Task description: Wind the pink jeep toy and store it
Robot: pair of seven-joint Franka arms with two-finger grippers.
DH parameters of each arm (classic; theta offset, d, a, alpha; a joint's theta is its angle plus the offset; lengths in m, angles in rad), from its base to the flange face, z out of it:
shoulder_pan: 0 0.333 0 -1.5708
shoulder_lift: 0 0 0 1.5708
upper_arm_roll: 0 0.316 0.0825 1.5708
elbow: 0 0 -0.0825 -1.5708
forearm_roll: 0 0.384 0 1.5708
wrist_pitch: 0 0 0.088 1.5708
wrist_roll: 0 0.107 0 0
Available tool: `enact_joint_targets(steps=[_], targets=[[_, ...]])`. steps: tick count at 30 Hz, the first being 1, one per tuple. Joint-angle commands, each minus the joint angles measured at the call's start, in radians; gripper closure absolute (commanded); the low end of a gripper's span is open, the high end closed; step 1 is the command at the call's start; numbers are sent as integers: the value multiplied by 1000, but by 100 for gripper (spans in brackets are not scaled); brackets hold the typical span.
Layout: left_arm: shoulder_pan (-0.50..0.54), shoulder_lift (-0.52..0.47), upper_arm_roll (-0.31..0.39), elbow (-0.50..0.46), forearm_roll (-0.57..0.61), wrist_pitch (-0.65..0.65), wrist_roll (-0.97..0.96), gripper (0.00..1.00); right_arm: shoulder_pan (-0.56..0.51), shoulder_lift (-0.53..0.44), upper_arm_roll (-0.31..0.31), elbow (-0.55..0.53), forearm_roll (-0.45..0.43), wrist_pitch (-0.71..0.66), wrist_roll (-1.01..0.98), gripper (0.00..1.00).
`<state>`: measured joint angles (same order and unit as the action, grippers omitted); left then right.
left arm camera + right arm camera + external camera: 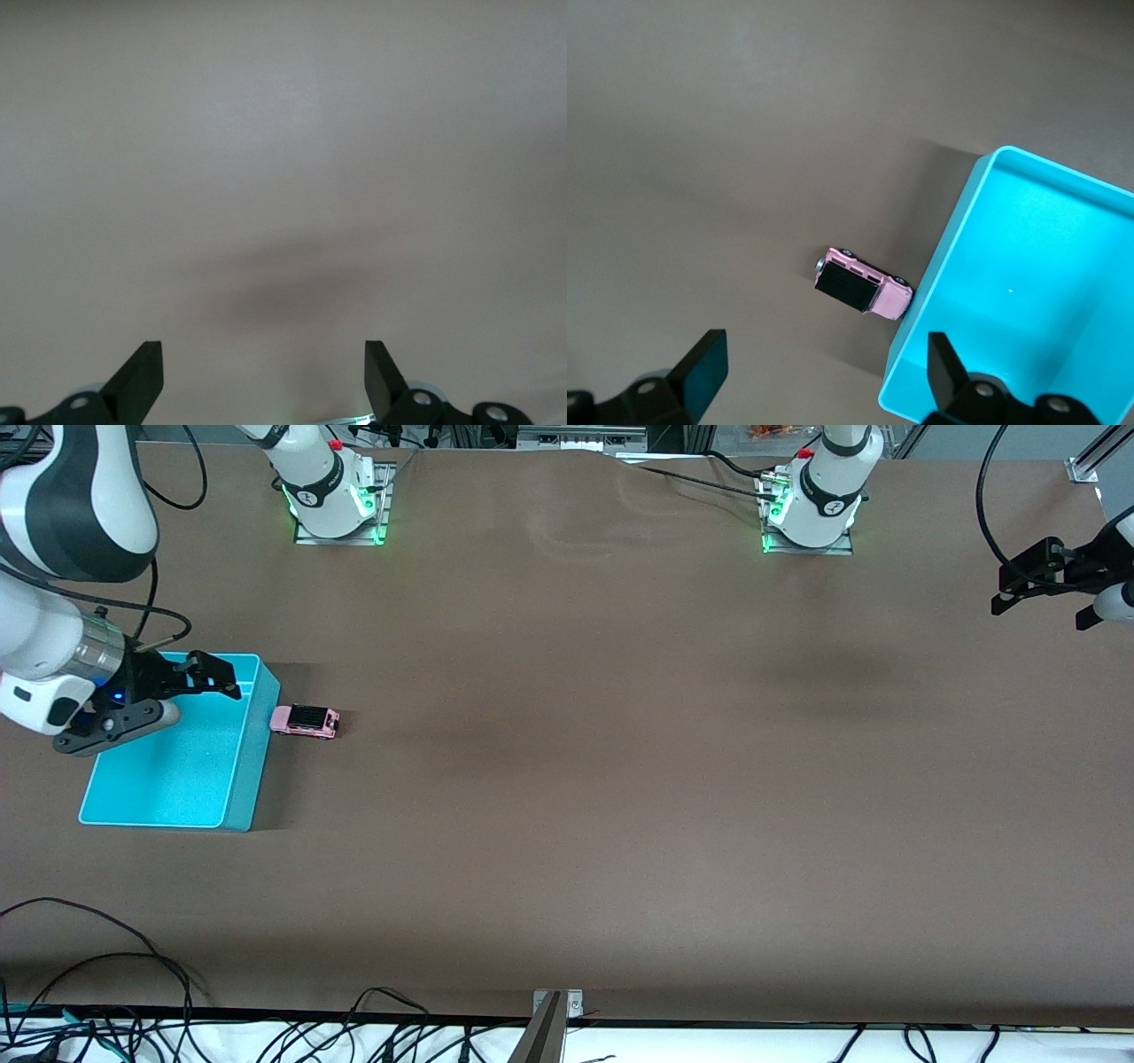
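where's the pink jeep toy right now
The pink jeep toy sits on the table beside the turquoise bin, toward the right arm's end, apparently touching its wall.

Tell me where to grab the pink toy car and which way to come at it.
Grip the pink toy car across its two long sides at mid-body, coming straight down from above. It lies on the table with one end against the turquoise bin wall, so an end-on grip looks blocked while both long sides are free. The open right hand, over the bin, is closest.

both arms raised, left gripper (1041, 602) and right gripper (199, 695) spread wide.
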<state>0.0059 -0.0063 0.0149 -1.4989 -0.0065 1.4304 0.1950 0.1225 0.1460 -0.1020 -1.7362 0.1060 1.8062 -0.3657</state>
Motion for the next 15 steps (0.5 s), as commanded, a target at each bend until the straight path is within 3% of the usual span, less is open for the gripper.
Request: enact_joint_targets(steps=[1,11,15], targets=[[-4,2,-4,-3,25,1,-40,0,-4,-40,-1,-95,17,80,-142,0],[8,3,4,-4,19,1,-40,0,-3,-101,30,-364,18,372,-229,0],[8,12,2,-4,23,2,-40,0,-4,-91,30,-391,20,403,-331,0]])
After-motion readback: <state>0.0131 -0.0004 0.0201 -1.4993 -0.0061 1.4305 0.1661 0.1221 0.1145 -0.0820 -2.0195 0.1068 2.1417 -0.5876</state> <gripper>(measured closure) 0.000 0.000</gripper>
